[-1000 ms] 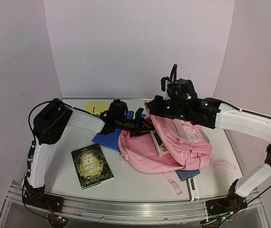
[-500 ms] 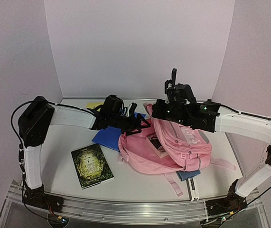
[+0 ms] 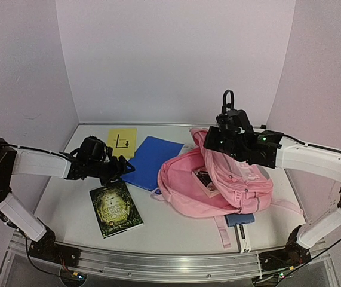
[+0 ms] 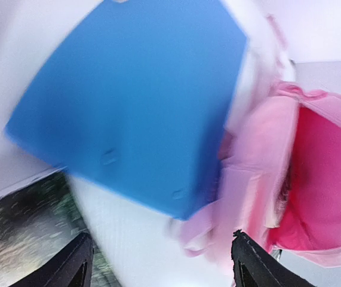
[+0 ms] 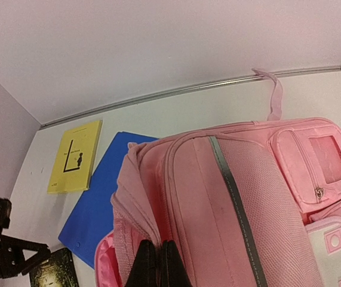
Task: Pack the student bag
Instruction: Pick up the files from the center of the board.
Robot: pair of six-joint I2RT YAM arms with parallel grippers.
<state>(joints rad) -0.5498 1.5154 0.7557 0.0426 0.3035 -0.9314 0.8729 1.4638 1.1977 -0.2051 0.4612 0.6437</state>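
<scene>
Right now the student bag (image 3: 242, 185), a soft pink backpack, lies on the table (image 3: 176, 230) right of centre, its mouth facing left and gaping enough to show the magenta lining (image 4: 325, 173). The right gripper (image 5: 158, 260) has its jaws pressed together on a fold of pink fabric at the rim of that opening, holding the upper flap raised above the rest of the bag; a grey strip runs along the panel just beyond the fingers. A small book (image 3: 205, 181) rests inside the mouth, partly covered by the flap. The left gripper (image 4: 164, 269) hangs well to the left of the bag with its fingers (image 4: 77, 266) spread wide and nothing between them; the wrist view is blurred. It sits just above the table near the lower left corner of the blue folder (image 3: 152, 160), which lies flat with one edge touching the bag. A dark green book (image 3: 115, 208) lies just in front of that gripper, and a yellow booklet (image 3: 121, 142) lies beside the folder towards the back wall. A blue item (image 3: 239, 219) pokes out from under the bag's near edge.
</scene>
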